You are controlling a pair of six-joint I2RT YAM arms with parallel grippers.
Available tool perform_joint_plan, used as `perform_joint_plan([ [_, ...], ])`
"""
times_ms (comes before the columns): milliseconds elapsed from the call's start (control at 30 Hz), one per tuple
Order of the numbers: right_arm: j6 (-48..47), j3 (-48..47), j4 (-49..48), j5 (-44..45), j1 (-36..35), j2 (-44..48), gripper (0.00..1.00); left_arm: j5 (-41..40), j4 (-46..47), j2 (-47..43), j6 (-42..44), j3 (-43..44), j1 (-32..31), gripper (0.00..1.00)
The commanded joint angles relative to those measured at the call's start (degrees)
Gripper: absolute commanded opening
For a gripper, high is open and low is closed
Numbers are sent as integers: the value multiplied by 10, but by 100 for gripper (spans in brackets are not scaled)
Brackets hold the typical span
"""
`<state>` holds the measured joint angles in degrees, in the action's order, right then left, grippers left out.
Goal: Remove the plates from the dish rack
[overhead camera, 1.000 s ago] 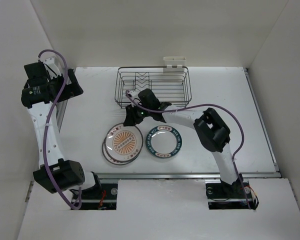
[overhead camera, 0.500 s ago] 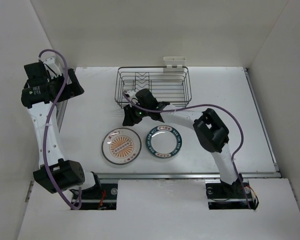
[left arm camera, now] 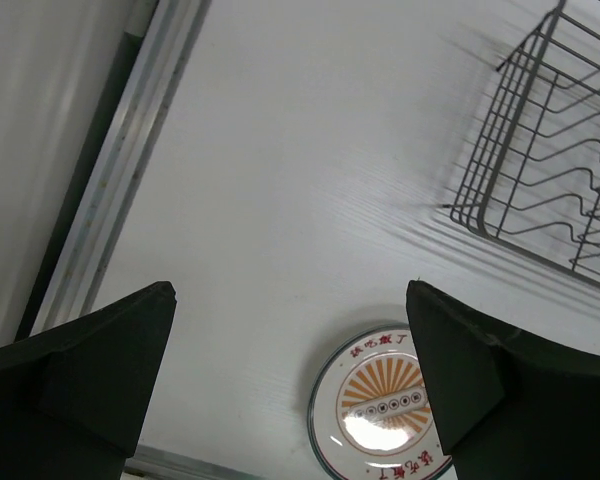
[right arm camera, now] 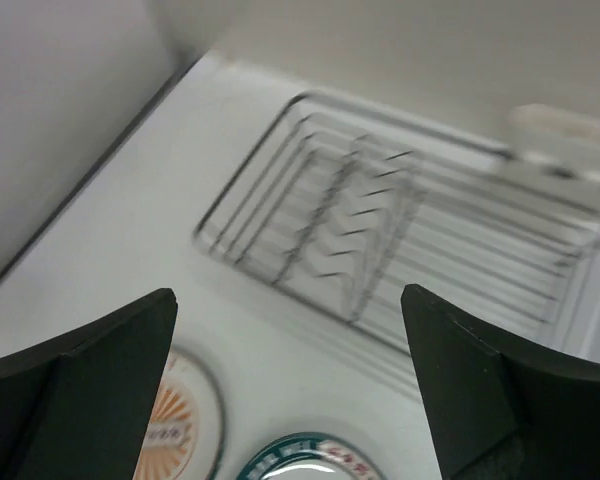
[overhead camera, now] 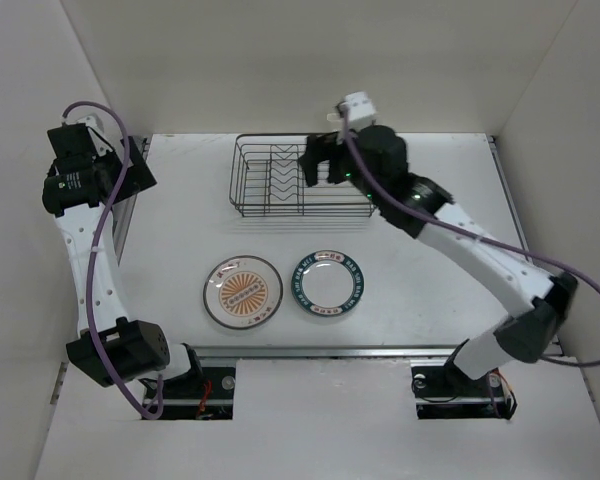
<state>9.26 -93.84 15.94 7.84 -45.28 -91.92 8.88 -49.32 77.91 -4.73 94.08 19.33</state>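
Two plates lie flat on the white table in front of the dish rack (overhead camera: 280, 178): one with an orange sunburst centre (overhead camera: 243, 291) and one with a teal rim band (overhead camera: 326, 283). I see no plate in the rack's wire slots. My right gripper (overhead camera: 320, 168) hovers open over the rack's middle. Its wrist view looks down on the rack (right arm camera: 380, 230), the sunburst plate (right arm camera: 175, 430) and the teal plate (right arm camera: 310, 462) past the open right gripper (right arm camera: 288, 293). My left gripper (overhead camera: 145, 172) hangs open at the far left. The left gripper (left arm camera: 290, 290) holds nothing, with the sunburst plate (left arm camera: 385, 410) below it.
A white plastic holder (right arm camera: 565, 135) sits on the rack's far side. A metal rail (left arm camera: 120, 180) runs along the table's left edge and another (overhead camera: 380, 350) along the front. White walls close in the back and both sides.
My right gripper opened and swung up from beside the sunburst plate to above the rack. The sunburst plate now lies still on the table. The left arm barely moved.
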Motion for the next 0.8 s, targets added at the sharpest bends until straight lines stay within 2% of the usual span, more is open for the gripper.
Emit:
perform_joint_plan([
  [0, 1, 42, 57, 267, 31, 66, 100, -72, 19, -7, -29, -6, 0, 100],
  [33, 1, 56, 57, 369, 45, 82, 100, -80, 19, -7, -35, -6, 0, 100],
  [133, 21, 109, 57, 514, 75, 135, 100, -108, 19, -7, -41, 0, 0, 100],
  [167, 21, 130, 57, 587, 96, 146, 100, -113, 19, -7, -47, 0, 0, 100],
  [300, 42, 179, 57, 752, 126, 211, 100, -125, 19, -2, -52, 5, 0, 100],
  [367, 57, 193, 52, 766, 126, 234, 100, -130, 19, -2, -57, 5, 0, 100],
  [467, 57, 212, 46, 713, 126, 266, 100, -124, 19, 3, -63, 5, 0, 100],
  [533, 57, 219, 46, 687, 126, 271, 100, -124, 19, 3, -63, 5, 0, 100],
  [767, 62, 219, 72, 687, 126, 265, 100, -113, 19, -2, -63, 5, 0, 100],
])
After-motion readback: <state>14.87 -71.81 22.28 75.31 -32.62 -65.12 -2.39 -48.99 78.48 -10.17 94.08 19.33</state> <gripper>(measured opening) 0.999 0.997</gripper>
